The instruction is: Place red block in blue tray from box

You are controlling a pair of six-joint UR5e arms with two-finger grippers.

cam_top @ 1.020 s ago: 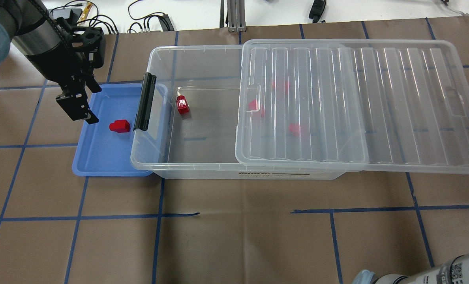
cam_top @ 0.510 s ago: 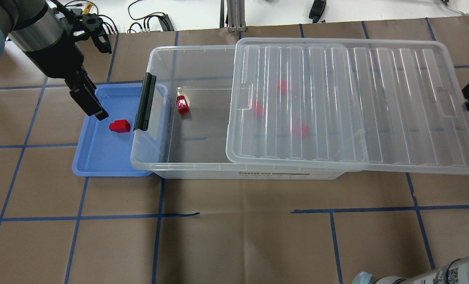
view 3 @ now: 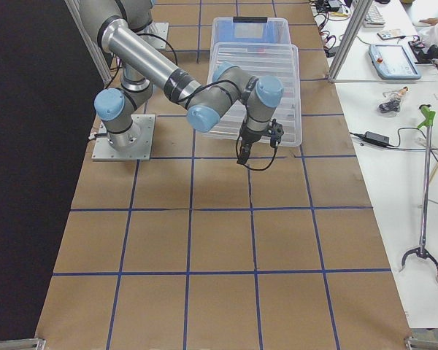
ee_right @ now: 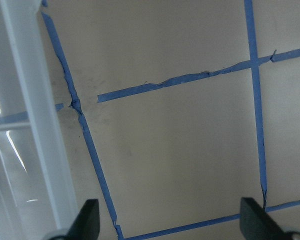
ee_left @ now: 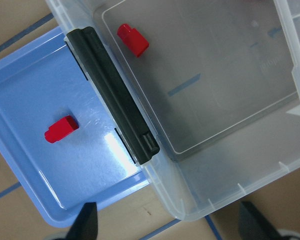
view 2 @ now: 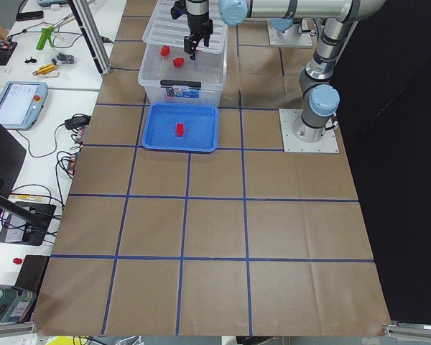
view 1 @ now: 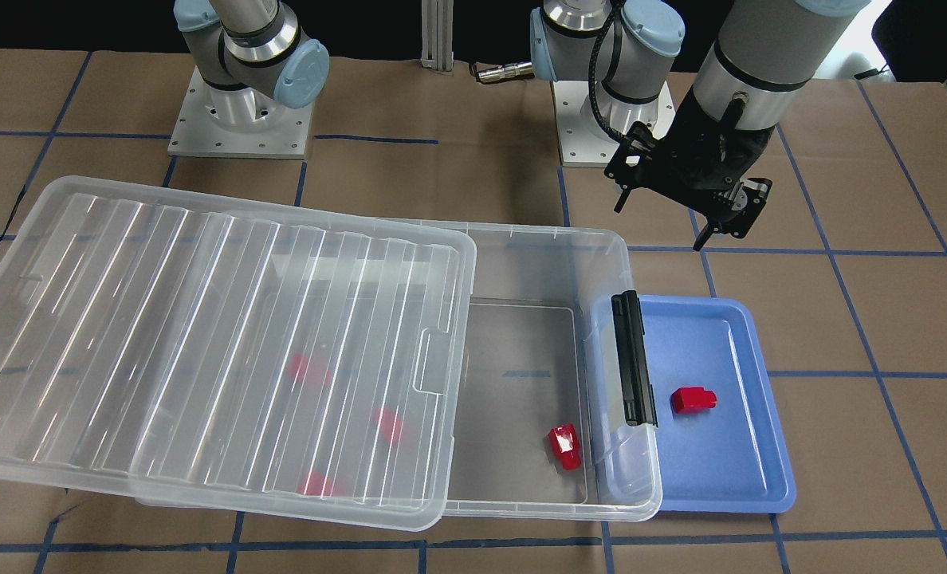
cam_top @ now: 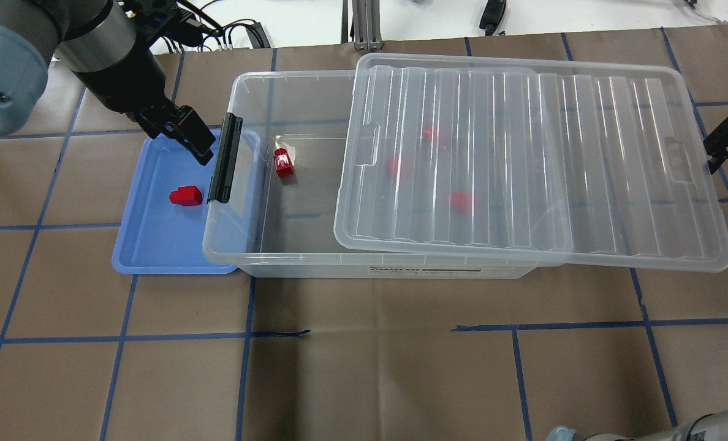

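The red block point(cam_top: 185, 196) lies in the blue tray point(cam_top: 149, 251), near the black latch point(cam_top: 225, 158) on the box point(cam_top: 315, 267). The left gripper point(ee_left: 167, 222) hangs over where tray meets box, fingers spread wide, holding nothing. The right gripper point(ee_right: 170, 222) is also spread and empty, over brown paper beside the lid point(cam_top: 523, 165). The lid sits skewed over most of the box.
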